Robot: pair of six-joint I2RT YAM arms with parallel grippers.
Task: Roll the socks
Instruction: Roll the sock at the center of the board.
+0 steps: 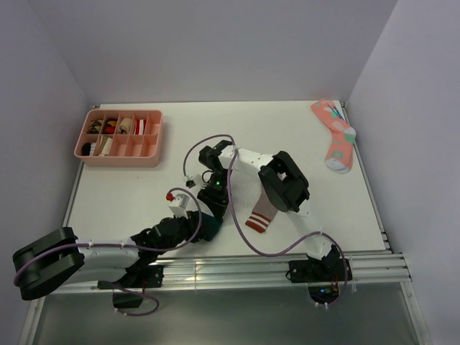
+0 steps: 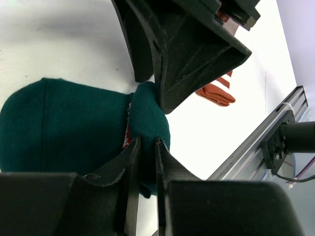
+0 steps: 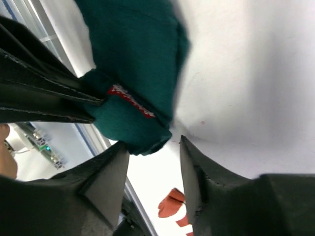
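L gripper [image 2: 147,141]: jaws nearly closed, pinching a fold of the green sock [image 2: 64,128]. Fabric fills the thin gap and bulges out either side of its fingers [image 2: 132,167]. Rest of the sock lies flat on the table [image 2: 59,44]. From above, L gripper [image 1: 192,224] sits low, near-centre, w/ the green sock [image 1: 210,227] just to its right.

R gripper [image 3: 152,143]: jaws apart, nothing clamped. The rounded end of the green sock [image 3: 133,59] sits right at the mouth, close to one finger [image 3: 110,177]; can't tell if it touches. A small red/white label [image 3: 130,101] shows on the sock. From above, R gripper [image 1: 215,194] points down just far of the green sock, its arm reaching in from the right.

Brown sock [image 1: 260,214]: flat on the table, right of the green sock and apart from it. Red/white striped cuff at the near end, far end under the R arm. Its cuff also shows past the R fingers in L wrist view [image 2: 216,91].

Further out: pink sock [image 1: 336,136] w/ green & white spots, far-right corner, well apart. Pink tray [image 1: 118,159] far left, w/ compartments; contents too small to tell. Metal rail [image 1: 251,262] runs along the near edge. Purple cable [image 1: 237,215] loops over the table's middle.
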